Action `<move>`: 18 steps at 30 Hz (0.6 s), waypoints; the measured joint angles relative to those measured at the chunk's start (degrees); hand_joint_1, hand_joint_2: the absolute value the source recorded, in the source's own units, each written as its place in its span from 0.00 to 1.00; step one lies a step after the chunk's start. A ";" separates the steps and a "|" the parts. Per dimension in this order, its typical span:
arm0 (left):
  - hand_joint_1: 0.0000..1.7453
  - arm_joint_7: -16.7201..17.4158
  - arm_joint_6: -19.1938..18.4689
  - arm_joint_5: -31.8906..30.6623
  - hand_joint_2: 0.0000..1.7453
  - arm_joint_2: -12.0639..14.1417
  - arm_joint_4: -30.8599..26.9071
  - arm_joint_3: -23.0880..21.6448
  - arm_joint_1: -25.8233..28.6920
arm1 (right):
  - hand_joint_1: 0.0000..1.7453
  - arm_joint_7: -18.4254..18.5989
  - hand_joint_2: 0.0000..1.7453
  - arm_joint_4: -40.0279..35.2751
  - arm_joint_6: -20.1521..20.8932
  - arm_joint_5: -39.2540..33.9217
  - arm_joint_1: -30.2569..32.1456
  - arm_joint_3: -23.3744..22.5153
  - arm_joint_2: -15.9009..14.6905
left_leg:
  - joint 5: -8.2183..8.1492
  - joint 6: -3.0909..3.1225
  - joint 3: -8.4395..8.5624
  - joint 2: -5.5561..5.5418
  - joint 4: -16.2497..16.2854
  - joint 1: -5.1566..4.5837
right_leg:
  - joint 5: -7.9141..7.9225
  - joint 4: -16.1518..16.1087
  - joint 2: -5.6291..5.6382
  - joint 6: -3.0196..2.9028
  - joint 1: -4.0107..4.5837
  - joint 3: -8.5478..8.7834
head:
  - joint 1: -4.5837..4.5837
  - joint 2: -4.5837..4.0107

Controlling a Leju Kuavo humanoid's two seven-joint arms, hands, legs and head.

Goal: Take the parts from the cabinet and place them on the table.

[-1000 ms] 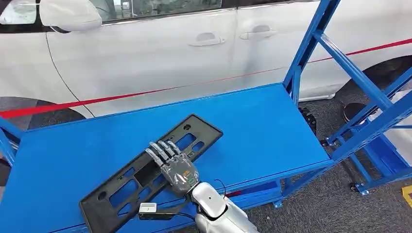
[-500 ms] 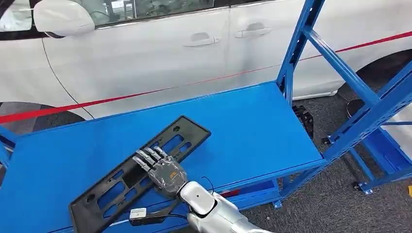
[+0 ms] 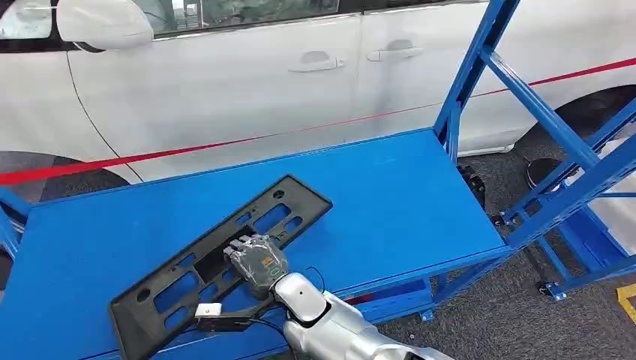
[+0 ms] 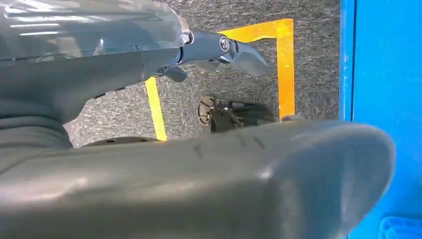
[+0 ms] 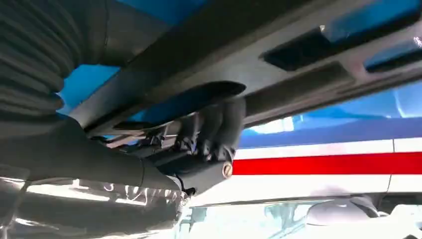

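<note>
Presently, item one: black plastic frame part point(image 3: 217, 262), long and slotted, lying flat and diagonal on the blue surface point(image 3: 390, 195), near-left portion. Judged: this part is already on the surface, and the right hand is now grasping it; whether more parts wait in the cabinet cannot be told.

Item two: right hand point(image 3: 255, 259), over the part's middle, fingers curled down into one of its slots; the right wrist view shows dark fingers point(image 5: 219, 124) hooked around a bar of the frame, so it has hold of the part.

Item three: left hand point(image 4: 209, 174), hanging beside the surface edge over the floor; thumb visible, fingers' spread cannot be told.

Item four: blue rack uprights point(image 3: 480, 67), far right.

Item five: white car point(image 3: 225, 75) with red stripe, far side. Grey carpet floor point(image 3: 495, 322), yellow tape markings point(image 4: 286, 64).
</note>
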 joint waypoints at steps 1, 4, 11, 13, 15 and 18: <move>0.00 0.20 0.00 0.00 0.00 0.00 0.00 0.00 -0.02 | 1.00 0.24 1.00 0.09 0.07 -0.22 -0.06 0.24 0.02 | -0.02 0.01 0.02 -0.02 0.06 0.00 | 0.64 0.56 -0.02 0.05 -0.06 -0.40 | 0.00 0.00; 0.00 0.94 -0.02 0.11 0.00 -0.26 0.00 0.00 -0.06 | 1.00 1.92 1.00 0.09 1.05 -0.77 -1.11 1.88 0.09 | -0.27 -0.29 0.42 -0.28 0.22 0.00 | 8.21 -12.65 -0.06 -0.56 -0.05 6.00 | 0.00 0.00; 0.00 2.12 0.39 0.88 0.00 -0.55 -0.02 0.13 -0.25 | 1.00 3.34 1.00 -0.70 0.79 -3.55 -1.76 4.85 0.37 | -1.53 -2.53 -0.14 -0.26 1.53 -0.02 | 9.55 -18.80 -0.07 -2.42 0.00 8.49 | -0.02 0.00; 0.00 2.54 0.94 1.40 0.00 -0.63 -0.02 0.72 -0.29 | 1.00 2.75 1.00 -1.60 0.02 -6.78 -2.09 5.12 0.61 | -6.19 -3.07 -3.67 -0.25 9.48 0.17 | 9.52 -18.79 -0.16 -2.82 -0.03 8.42 | -0.07 0.00; 0.00 2.71 1.90 2.12 0.00 -0.68 -0.02 1.44 -0.23 | 1.00 0.47 1.00 -3.00 -0.35 -11.57 -2.18 5.05 0.59 | -9.40 -3.46 -7.72 -0.24 18.34 0.24 | 9.50 -18.76 -0.15 -2.84 0.03 8.40 | -0.07 0.00; 0.00 3.19 4.37 3.21 0.00 -0.90 -0.02 2.90 -0.25 | 1.00 -5.07 1.00 -9.94 2.67 -20.05 -1.43 1.39 0.59 | -4.93 -3.51 -5.74 -0.21 13.71 0.43 | 9.37 -18.61 0.22 -2.76 -0.01 8.62 | -0.07 0.00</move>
